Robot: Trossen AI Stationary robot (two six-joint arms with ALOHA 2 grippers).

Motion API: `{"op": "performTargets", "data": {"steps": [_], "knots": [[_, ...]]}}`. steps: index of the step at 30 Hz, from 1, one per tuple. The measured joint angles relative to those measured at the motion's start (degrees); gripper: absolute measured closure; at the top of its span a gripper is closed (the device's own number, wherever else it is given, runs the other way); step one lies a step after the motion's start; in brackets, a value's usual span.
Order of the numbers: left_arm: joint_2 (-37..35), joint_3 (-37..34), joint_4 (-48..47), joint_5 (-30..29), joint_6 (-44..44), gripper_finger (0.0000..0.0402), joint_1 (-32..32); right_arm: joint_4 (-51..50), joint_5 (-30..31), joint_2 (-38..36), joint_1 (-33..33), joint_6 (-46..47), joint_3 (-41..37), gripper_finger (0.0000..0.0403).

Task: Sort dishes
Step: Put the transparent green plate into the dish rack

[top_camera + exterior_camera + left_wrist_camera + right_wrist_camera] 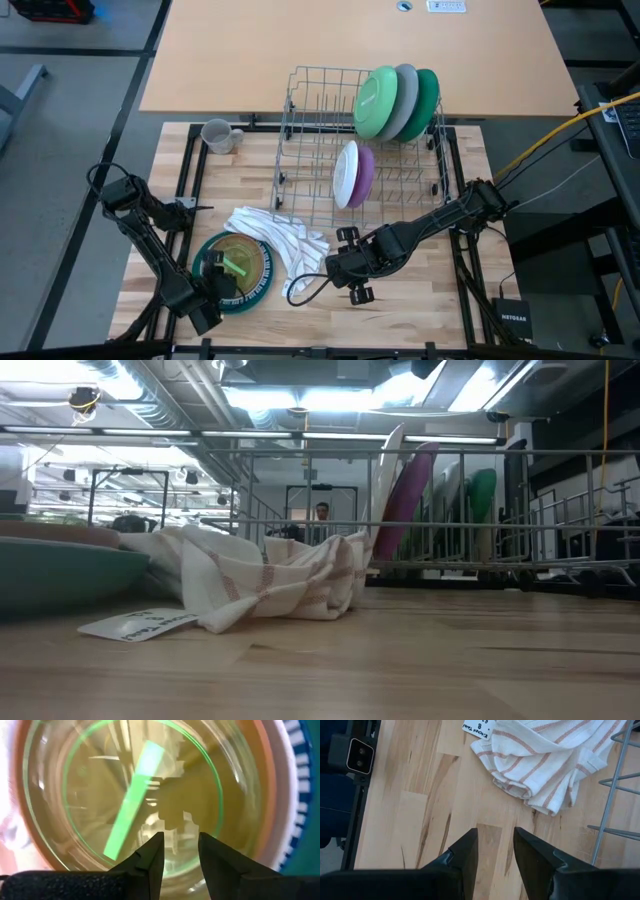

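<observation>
Five plates stand on edge in the wire rack [330, 150], faces turned sideways along the rack's length: green plate [377, 102], grey plate [403, 100] and teal plate [427, 100] at the far end, white plate [346, 175] and purple plate [365, 170] nearer the front. A grey mug [218, 136] stands upright left of the rack, handle toward it. In front of the rack and to its left, a brown bowl [240, 262] sits on a dark teal plate [262, 290], a green strip lying in it. The left gripper [180, 851] hovers over this bowl, fingers partly apart, holding nothing. The right gripper [495, 850] — fingers slightly parted, empty — hangs over the wooden table [420, 290] beside the striped cloth [275, 235]. Beyond — a ceiling-lit room, a person far off.
</observation>
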Motion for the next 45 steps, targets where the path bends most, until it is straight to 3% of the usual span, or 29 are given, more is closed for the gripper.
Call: {"op": "performTargets", "data": {"steps": [19,37,45], "knots": [[-0.02,0.00,-1.41,-10.90,7.09,0.0291,2.85,-0.01,0.00,0.00,-0.02,-0.02,0.00,0.0274],[-0.07,-2.52,3.36,-11.84,11.52,0.0291,8.42,-0.04,0.00,0.00,0.00,-0.02,0.00,0.0274],[-0.07,-2.62,3.06,-14.92,12.04,0.0291,10.80,-0.04,0.00,0.00,0.00,-0.02,0.00,0.0274]]}}
